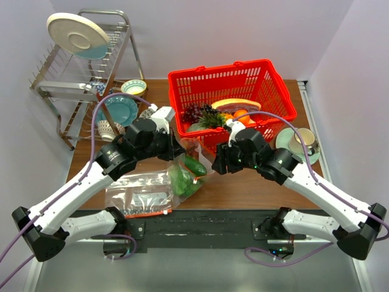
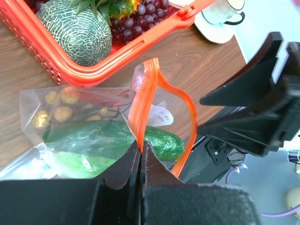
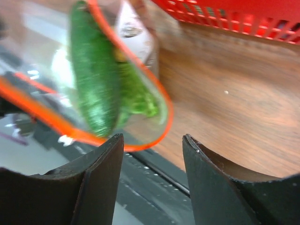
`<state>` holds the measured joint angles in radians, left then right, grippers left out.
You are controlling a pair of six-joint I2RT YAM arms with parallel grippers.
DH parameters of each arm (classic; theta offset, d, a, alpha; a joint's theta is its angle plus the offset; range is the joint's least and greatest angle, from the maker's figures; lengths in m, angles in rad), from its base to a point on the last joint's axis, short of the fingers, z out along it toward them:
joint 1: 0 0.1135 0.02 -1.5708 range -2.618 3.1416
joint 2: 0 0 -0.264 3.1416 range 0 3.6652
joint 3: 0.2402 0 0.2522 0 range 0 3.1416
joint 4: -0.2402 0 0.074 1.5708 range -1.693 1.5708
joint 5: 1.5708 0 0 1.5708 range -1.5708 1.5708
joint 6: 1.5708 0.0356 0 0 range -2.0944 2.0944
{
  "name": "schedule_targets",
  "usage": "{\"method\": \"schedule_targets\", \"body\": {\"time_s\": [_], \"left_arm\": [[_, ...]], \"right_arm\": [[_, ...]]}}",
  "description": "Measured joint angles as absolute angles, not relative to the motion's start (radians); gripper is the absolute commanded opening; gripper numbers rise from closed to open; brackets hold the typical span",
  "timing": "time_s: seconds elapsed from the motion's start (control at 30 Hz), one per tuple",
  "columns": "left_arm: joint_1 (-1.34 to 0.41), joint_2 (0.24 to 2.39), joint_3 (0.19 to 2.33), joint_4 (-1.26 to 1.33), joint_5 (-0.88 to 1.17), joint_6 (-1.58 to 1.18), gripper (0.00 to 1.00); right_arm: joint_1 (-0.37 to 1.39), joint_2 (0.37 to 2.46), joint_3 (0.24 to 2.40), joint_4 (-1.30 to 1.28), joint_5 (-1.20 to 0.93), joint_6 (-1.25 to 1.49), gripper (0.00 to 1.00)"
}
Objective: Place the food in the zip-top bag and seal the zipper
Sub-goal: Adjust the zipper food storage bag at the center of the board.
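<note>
The zip-top bag (image 1: 185, 175) hangs at the table's middle front with its mouth open. Inside it lie the dark green cucumber (image 2: 161, 140), the pale-green cabbage (image 2: 75, 164) and several brown round nuts (image 2: 56, 105). My left gripper (image 2: 142, 146) is shut on the red-orange zipper (image 2: 144, 93) and holds that edge up. The zipper's other side bows out in a loop (image 3: 161, 119). My right gripper (image 3: 152, 140) is open just short of that loop, nothing between its fingers. In the top view the left gripper (image 1: 175, 149) and right gripper (image 1: 217, 163) flank the bag.
A red basket (image 1: 267, 91) behind the bag holds a melon (image 2: 77, 30), grapes (image 2: 136, 21), pineapple and an orange. A second clear bag (image 1: 140, 193) lies flat front left. A dish rack (image 1: 79, 67) and teal plate (image 1: 121, 109) stand left, a cup on a saucer (image 1: 301, 143) right.
</note>
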<state>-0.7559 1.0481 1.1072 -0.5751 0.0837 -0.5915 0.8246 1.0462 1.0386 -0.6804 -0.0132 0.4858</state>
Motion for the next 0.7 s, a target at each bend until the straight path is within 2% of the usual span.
{"method": "schedule_targets", "body": {"time_s": [0.03,0.13,0.17,0.23,0.37,0.53,0.7], "left_arm": [[-0.756,1.047,1.108,-0.579,0.081,-0.591,0.00],[-0.756,1.040,1.109,-0.593,0.077,-0.591,0.00],[-0.756,1.037,1.109,-0.598,0.075,-0.591,0.00],[-0.756,1.033,1.116,-0.617,0.070,-0.591,0.00],[-0.756,1.030,1.152,-0.665,0.038,-0.590,0.00],[-0.756,1.027,1.200,-0.745,-0.040,-0.585,0.00],[-0.756,1.001,1.105,-0.752,-0.050,-0.603,0.00]], "right_arm": [[0.825,1.061,1.042,-0.688,0.002,0.479,0.54],[0.825,1.104,1.044,-0.691,0.036,0.463,0.33],[0.825,1.118,1.044,-0.690,0.038,0.459,0.16],[0.825,1.141,1.044,-0.684,0.037,0.449,0.00],[0.824,1.172,1.075,-0.667,-0.008,0.452,0.00],[0.825,1.242,1.256,-0.641,-0.150,0.451,0.00],[0.825,1.319,1.357,-0.548,-0.297,0.454,0.00]]}}
